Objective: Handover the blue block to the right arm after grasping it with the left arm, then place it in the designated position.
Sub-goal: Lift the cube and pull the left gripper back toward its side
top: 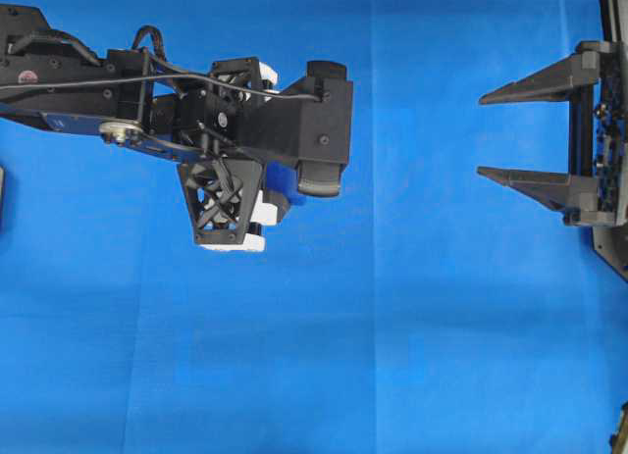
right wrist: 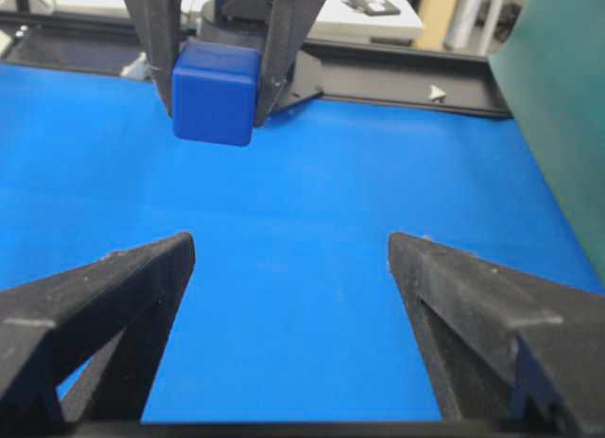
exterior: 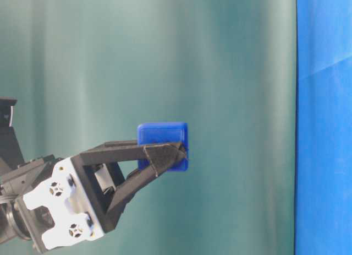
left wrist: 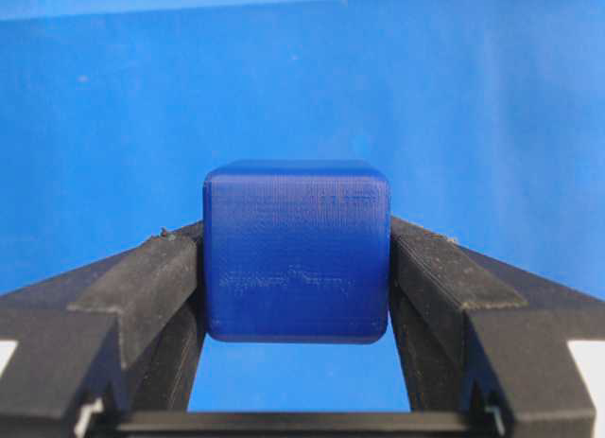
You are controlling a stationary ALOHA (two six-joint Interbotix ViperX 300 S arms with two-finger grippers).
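over a blue cloth [top: 412, 356], the left gripper [left wrist: 295, 268] is pinching the blue block [left wrist: 296, 251] aloft, offering it. the right gripper [top: 510, 135] is waiting wide apart, well away.

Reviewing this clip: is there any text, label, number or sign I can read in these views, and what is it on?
None can be read.
The blue block, held in the left tool, has faint embossed marks on its facing side, too faint to read.
A small round red-and-white sticker on the left arm is too small to read.

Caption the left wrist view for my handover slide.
Left tool clamps the blue block between both fingers above the blue cloth.
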